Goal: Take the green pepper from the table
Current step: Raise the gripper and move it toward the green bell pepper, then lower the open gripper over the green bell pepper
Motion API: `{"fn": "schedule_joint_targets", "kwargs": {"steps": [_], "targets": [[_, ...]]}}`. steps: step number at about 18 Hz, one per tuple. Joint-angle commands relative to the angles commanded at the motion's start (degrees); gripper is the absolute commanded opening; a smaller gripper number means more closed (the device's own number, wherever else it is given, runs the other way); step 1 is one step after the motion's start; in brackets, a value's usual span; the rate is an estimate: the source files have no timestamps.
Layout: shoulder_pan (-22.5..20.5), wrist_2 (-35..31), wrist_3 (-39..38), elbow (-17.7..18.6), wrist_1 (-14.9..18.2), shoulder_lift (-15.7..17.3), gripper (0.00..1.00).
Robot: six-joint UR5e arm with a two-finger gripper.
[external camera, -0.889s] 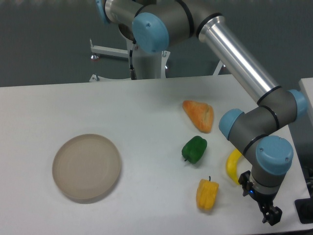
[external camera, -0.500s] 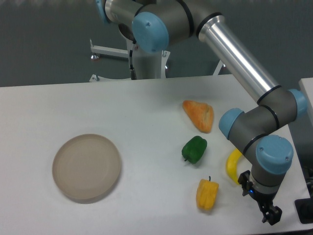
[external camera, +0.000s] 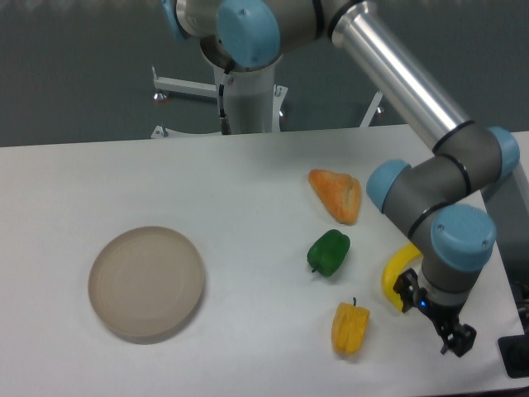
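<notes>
The green pepper (external camera: 329, 251) lies on the white table (external camera: 248, 182), right of centre, glossy and dark green, with nothing touching it. My gripper (external camera: 455, 339) hangs well above the table near its front right corner, well to the right of the green pepper and below it in the picture. It is small and dark, and its fingers stand wide open. Nothing shows between them.
A yellow-orange pepper (external camera: 350, 327) lies just in front of the green one. An orange bread-like piece (external camera: 337, 194) lies behind it. A yellow banana (external camera: 395, 276) is partly hidden by my wrist. A round beige plate (external camera: 146, 282) sits at the left.
The arm has shifted a little up and to the left, with the gripper slightly higher. The objects have not moved.
</notes>
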State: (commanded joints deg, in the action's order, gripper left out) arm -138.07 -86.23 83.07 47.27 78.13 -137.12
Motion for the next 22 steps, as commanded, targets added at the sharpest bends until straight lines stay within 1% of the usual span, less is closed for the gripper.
{"fn": "schedule_joint_targets", "kwargs": {"steps": [1,2,3,4,7,9,11,13,14,15,16,17,20,22], "targets": [[-0.79,2.97,-2.88,2.89,-0.35,2.02,1.0],[-2.19,7.69,-6.39,4.75,-0.35,3.52,1.0],[-2.46,10.44,-8.69,6.59,-0.52,4.57,1.0],[-3.16,12.38,-11.06,9.66,-0.7,6.59,1.0],[-3.35,12.66,-14.41,17.92,-0.79,11.34,1.0],[-3.17,12.58,-15.74,22.14,-0.96,13.54,1.0],[-2.82,12.4,-15.74,25.84,-1.84,14.34,1.0],[-2.73,12.05,-15.83,28.83,-4.9,15.04,1.0],[-2.64,12.05,-15.92,30.76,-5.88,16.0,1.0],[-2.56,12.05,-15.83,33.3,-7.54,16.53,1.0],[-2.56,12.05,-15.92,34.03,-8.77,16.63,1.0],[-2.56,12.05,-15.92,34.38,-9.13,16.71,1.0],[-2.38,11.96,-15.83,36.31,-9.66,16.89,1.0],[-2.12,12.05,-15.74,36.67,-9.93,17.24,1.0]]}}
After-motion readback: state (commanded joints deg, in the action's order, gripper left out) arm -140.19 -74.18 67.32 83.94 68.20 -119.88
